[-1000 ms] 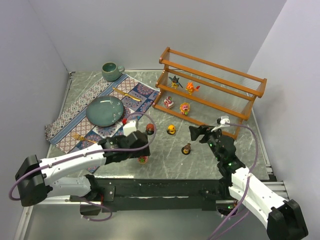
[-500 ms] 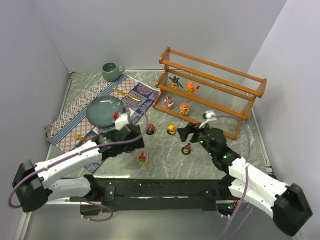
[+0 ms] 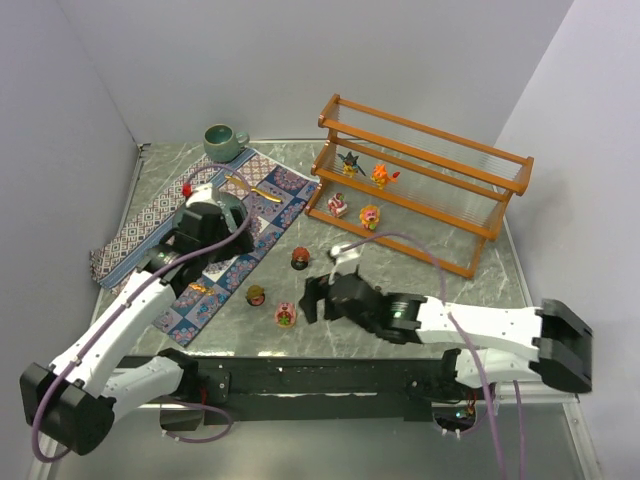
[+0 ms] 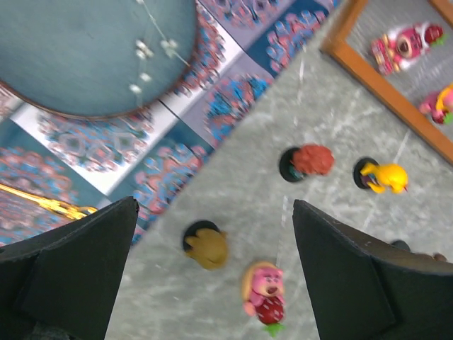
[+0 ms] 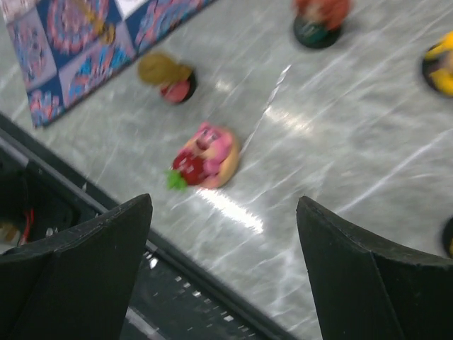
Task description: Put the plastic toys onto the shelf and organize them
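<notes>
Trouble lies with the pink toy (image 5: 205, 157), loose near the front edge of the table (image 5: 354, 142), well apart from the shelf (image 3: 420, 180): the right gripper (image 5: 223, 205), fingers apart, could knock it off; the left gripper (image 4: 214, 209) gapes empty too.

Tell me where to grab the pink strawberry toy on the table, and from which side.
I'd take the pink toy across its rounded body, from above, with the right tool, which hangs open near it. The red strawberry and green leaf jut out on one side, so close on the plainer flanks. The brown toy sits apart, leaving room for the tool.
</notes>
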Motion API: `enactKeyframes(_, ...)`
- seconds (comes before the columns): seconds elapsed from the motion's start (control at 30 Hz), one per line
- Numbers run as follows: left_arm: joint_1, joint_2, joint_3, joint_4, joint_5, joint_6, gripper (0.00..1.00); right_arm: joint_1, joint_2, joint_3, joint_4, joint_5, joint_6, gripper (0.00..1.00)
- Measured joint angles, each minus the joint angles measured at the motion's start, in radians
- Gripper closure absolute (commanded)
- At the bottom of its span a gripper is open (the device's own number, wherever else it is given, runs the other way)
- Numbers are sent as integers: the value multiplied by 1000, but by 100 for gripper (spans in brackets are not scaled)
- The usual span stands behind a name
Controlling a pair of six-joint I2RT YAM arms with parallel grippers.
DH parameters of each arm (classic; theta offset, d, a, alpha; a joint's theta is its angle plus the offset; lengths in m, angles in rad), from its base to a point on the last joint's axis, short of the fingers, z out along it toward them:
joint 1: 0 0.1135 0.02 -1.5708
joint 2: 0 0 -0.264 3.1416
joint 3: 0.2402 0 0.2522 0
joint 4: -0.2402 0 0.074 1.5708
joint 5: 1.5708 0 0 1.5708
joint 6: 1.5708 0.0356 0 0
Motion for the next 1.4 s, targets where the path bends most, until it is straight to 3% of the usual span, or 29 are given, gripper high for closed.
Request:
enactKeyframes(0.3, 136, -82, -66, 29, 44, 101, 3, 162, 303, 188, -121, 77, 106, 22)
enactKeyframes(0.7, 170, -143, -87, 50, 58, 121, 3, 185, 525, 389, -171, 122, 116, 55)
enactKeyframes(1.17, 178, -144, -93, 50, 70, 127, 3, 185, 592, 433, -289, 206, 111, 58)
enactKeyframes(1.4, 181, -144, -92, 51, 82, 127, 2, 173, 529, 352, -326, 251, 94, 54)
